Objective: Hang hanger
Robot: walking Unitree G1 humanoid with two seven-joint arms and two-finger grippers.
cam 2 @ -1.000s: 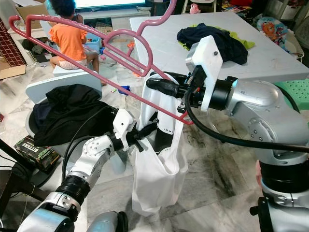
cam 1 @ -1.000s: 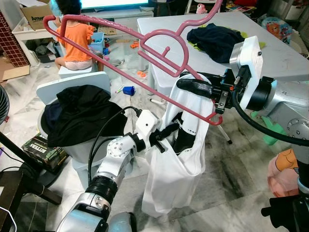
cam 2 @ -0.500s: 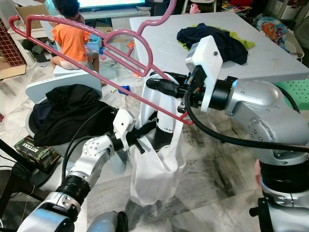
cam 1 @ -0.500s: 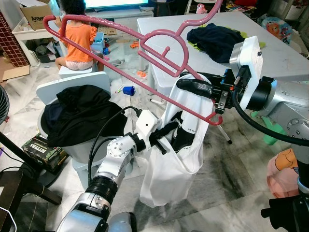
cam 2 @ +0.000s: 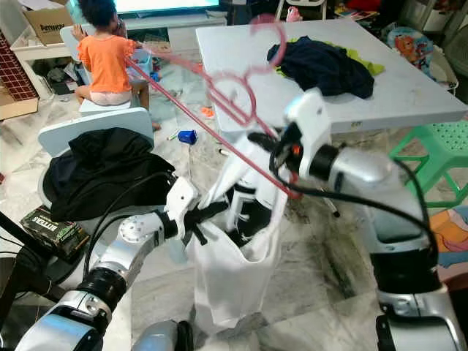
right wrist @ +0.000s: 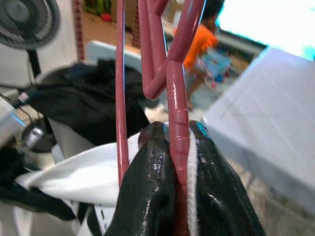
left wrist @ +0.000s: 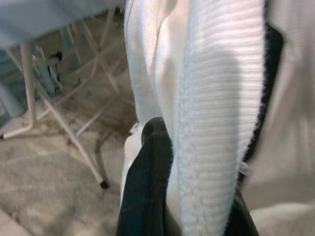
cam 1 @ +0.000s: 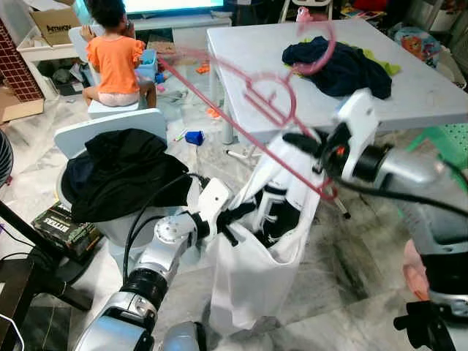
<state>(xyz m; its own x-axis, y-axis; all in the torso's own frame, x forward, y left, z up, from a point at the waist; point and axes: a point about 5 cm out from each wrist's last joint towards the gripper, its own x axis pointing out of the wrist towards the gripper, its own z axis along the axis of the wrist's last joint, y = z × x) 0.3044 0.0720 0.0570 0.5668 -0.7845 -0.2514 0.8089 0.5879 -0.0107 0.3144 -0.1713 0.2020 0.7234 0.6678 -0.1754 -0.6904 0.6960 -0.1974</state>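
Swung toward worktop [cam 1: 409, 88], hanger [cam 1: 270, 110] pinched by right gripper [cam 1: 301, 140], shirt [cam 1: 263, 263] by left gripper [cam 1: 232, 218]; next, seemingly, threading the hanger in.

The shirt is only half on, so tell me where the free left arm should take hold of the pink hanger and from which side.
Take the pink hanger on its bare long arm, the part that slopes up toward the robot's left, coming from below. That stretch carries no cloth, while the right gripper is shut on the lower end where the white shirt drapes. The left gripper is now pinching the shirt.
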